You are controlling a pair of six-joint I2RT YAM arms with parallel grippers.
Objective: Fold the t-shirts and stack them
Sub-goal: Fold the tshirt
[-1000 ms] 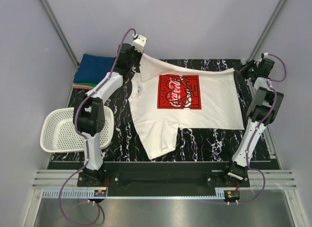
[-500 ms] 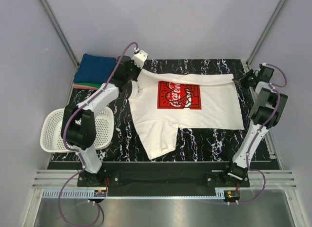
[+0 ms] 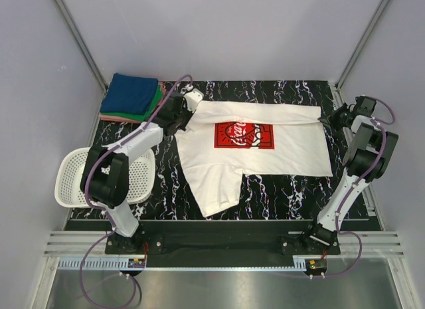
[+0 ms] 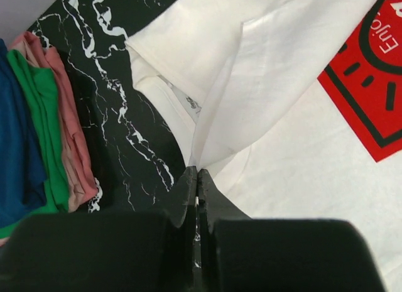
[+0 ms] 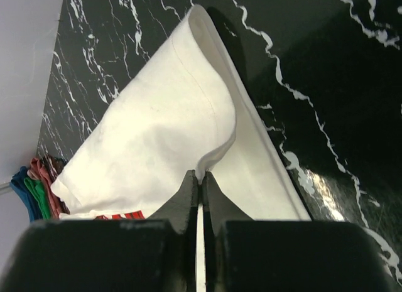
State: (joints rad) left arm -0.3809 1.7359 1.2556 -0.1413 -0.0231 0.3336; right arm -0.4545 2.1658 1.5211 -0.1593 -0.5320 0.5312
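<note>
I have both arms reaching out to the far half of the black marbled table [image 3: 292,189]. The left gripper [image 4: 197,174] is pinched tight on a thin edge of the white t-shirt [image 3: 265,159] at its left end. Through the left wrist camera I see the cloth rising from the closed fingertips in a folded flap. The right gripper [image 5: 201,177] is likewise clamped on the shirt's right end, where a rounded lip of doubled fabric curls over just ahead of the fingertips. From overhead, the shirt lies spread in the middle of the table, its far edge turned over toward me in a long band that runs between the two grippers and covers the top of the red chest print [image 3: 243,136]. One sleeve trails toward the near edge. The stack of folded t-shirts [image 3: 131,96], blue on top, then green, then pink, sits at the far left corner, close to the left gripper but apart from it. A white mesh basket [image 3: 74,183] sits at the left edge beside the left arm.
</note>
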